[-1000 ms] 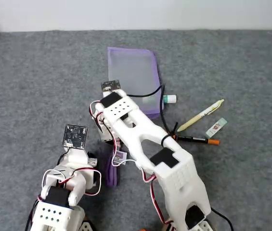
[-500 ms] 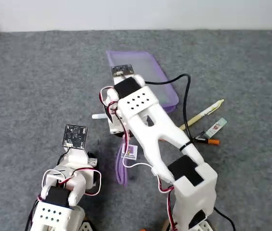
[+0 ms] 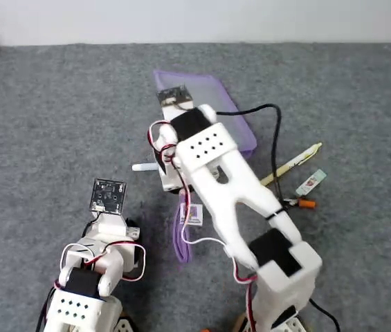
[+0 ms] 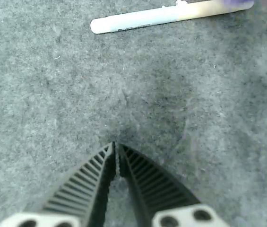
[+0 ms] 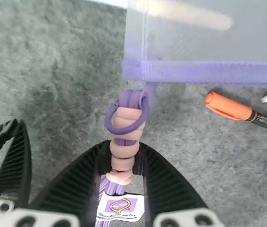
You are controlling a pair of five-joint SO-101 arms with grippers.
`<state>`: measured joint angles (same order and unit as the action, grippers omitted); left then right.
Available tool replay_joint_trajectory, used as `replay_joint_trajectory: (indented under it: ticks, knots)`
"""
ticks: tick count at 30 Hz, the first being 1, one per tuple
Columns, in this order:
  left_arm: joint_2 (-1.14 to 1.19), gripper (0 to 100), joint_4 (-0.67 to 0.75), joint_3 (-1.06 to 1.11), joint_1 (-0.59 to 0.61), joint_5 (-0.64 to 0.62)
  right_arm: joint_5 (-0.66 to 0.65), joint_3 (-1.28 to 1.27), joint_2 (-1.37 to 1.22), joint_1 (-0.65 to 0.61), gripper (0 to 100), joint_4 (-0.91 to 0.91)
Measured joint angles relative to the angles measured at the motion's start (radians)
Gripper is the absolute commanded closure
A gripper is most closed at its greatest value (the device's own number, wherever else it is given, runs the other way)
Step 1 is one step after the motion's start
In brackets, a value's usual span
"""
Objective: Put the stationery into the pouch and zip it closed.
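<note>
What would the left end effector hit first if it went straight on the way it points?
Probably the grey carpet just beyond the left end effector; the white pen lies farther on, depth unclear.
</note>
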<state>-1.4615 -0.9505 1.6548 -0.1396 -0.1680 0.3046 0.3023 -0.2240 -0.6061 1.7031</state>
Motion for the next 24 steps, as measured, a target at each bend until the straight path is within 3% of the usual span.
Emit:
replay_joint_trajectory:
  ticks: [16,24]
  knots:
    - [0.0,99,0.0,0.0,0.0,0.0,-0.015,0.0,0.1,0.002,99.1,0.025]
    - [0.0,99,0.0,0.0,-0.026,0.003,-0.16,0.0,0.239,0.002,99.1,0.029]
